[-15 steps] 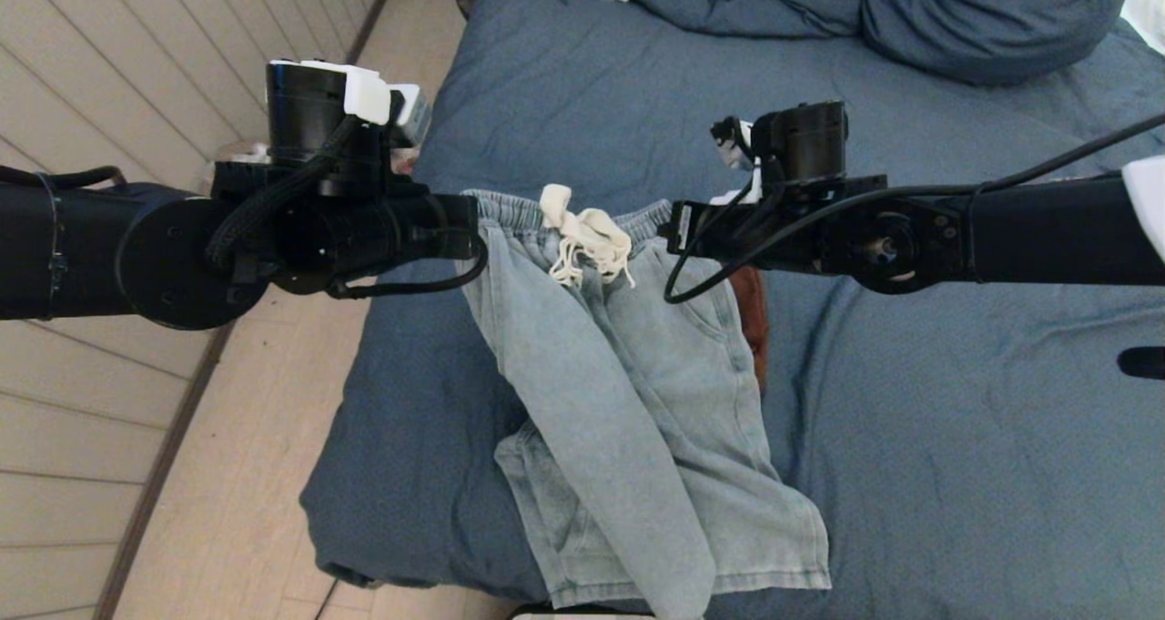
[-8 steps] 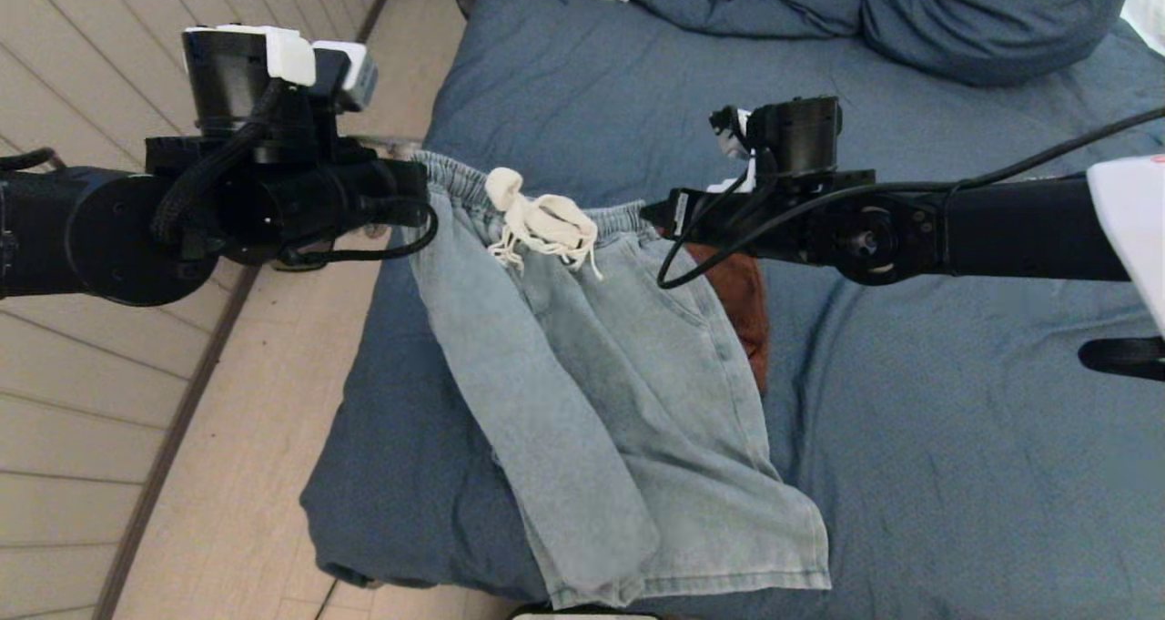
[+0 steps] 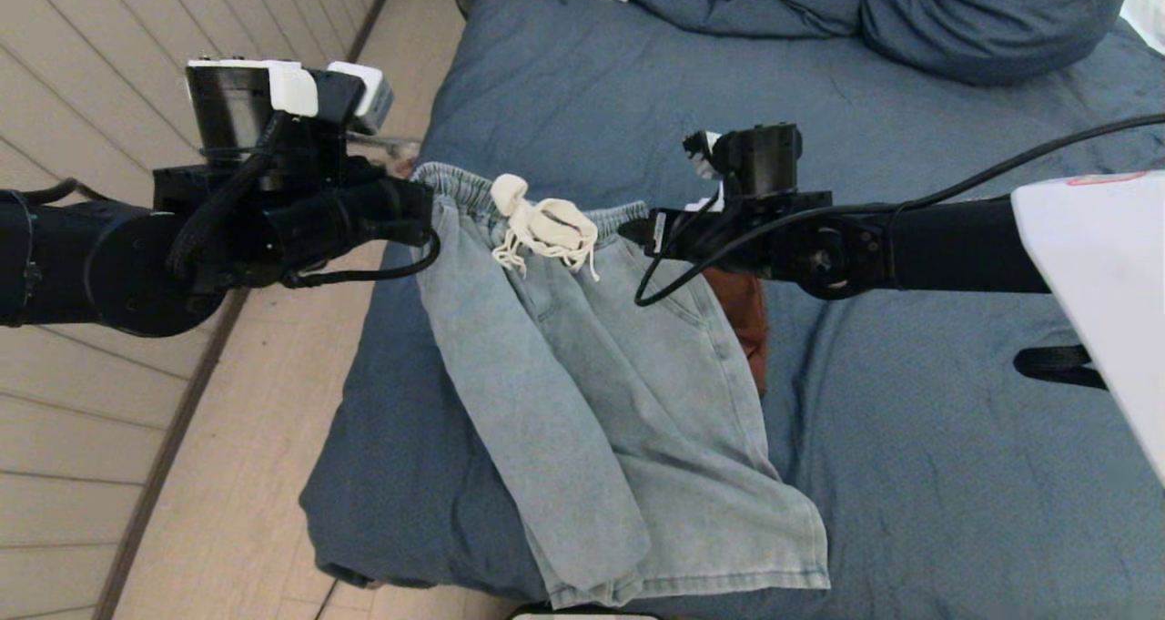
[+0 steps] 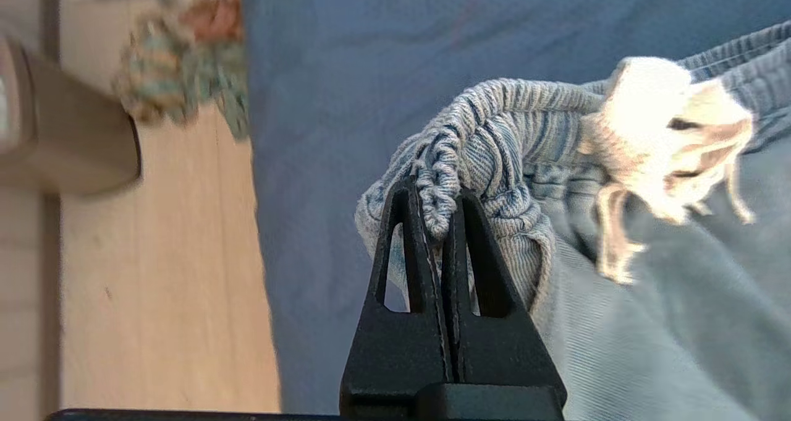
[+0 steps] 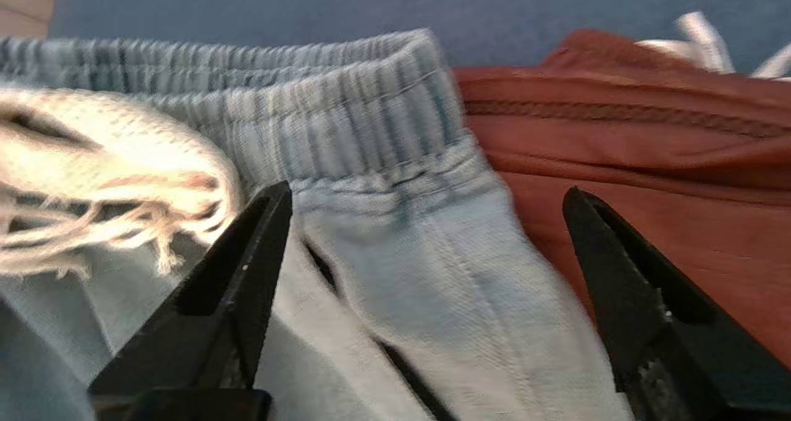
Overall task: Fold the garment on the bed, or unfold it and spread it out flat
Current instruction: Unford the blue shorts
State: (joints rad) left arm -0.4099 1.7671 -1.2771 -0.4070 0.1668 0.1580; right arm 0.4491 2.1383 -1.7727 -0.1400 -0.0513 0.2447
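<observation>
1. The left claw (image 4: 435,214) was clamped on the ribbed elastic waistband of a pair of faded light-blue denim shorts (image 3: 601,401), gripping the waistband's left corner with both fingers pressed together on the gathered cloth.
2. The right claw (image 5: 426,248) stood wide apart and held nothing; the waistband's right corner lay between and just ahead of its fingers, untouched.
3. The shorts hung from the left claw and draped downward across the near part of the wide bed with a wrinkled slate-blue cover (image 3: 910,438), one leg folded diagonally over the other.
4. A knotted cream drawstring with frayed ends (image 3: 544,228) sat on the waistband between the two claws.
5. A rust-brown garment (image 5: 649,155) lay on the bed just beside the right claw, partly under the shorts' right edge.
6. A bunched blue duvet (image 3: 910,10) lay well beyond both claws at the far end of the bed.
</observation>
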